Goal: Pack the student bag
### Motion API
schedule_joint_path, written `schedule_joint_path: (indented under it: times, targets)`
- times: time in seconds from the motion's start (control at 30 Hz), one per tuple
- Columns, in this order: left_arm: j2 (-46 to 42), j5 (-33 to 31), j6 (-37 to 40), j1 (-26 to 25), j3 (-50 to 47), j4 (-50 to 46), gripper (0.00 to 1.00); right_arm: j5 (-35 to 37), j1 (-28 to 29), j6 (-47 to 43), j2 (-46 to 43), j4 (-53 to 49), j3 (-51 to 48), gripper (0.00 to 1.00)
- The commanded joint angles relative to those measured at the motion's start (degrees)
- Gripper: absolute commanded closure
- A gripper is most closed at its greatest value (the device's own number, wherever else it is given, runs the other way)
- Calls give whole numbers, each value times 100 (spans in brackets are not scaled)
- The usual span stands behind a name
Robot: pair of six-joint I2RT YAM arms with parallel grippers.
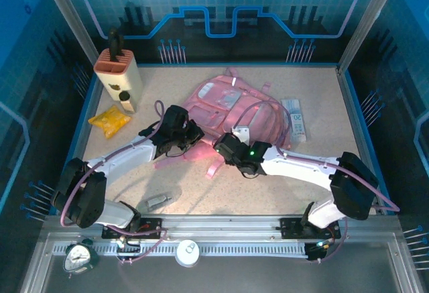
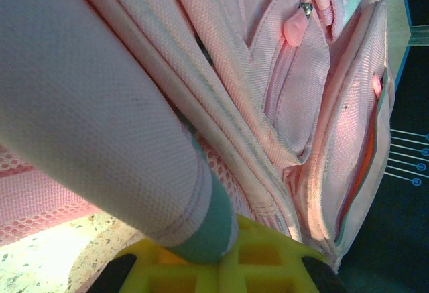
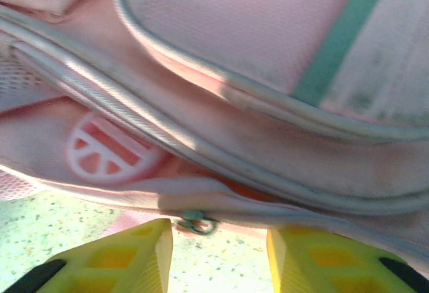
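Observation:
The student bag (image 1: 234, 108), a soft pink backpack, lies flat in the middle of the table. My left gripper (image 1: 191, 135) is at its near left edge. In the left wrist view the yellow fingers (image 2: 268, 259) are shut on a padded pink fold of the bag with teal trim (image 2: 208, 232). My right gripper (image 1: 224, 147) is at the bag's near edge. In the right wrist view its two yellow fingers (image 3: 134, 256) stand apart, open. A small metal zip ring (image 3: 196, 223) hangs from the bag (image 3: 268, 51) just beyond the tips, closer to the left finger.
A yellow packet (image 1: 109, 120) lies left of the bag, with a tan holder (image 1: 119, 72) behind it. A white packet (image 1: 295, 119) lies right of the bag. A small grey object (image 1: 159, 201) rests near the front edge. A clock (image 1: 80, 256) and a white disc (image 1: 188, 253) sit on the front rail.

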Motion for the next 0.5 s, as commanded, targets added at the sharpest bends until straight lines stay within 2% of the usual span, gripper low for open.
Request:
schedule_joint_path:
  times: [0.0,0.37,0.47]
  targets:
    - [-301,115,47,-52,3,157,100,-268,-39,-386,253,-123,262,58]
    - [-292,115,63,-56,-13,175,100,-385,-22,-167,515,-412,422,64]
    - [-309,136,62,-52,-6,175,100,-167,-18,53,570,-660,560,63]
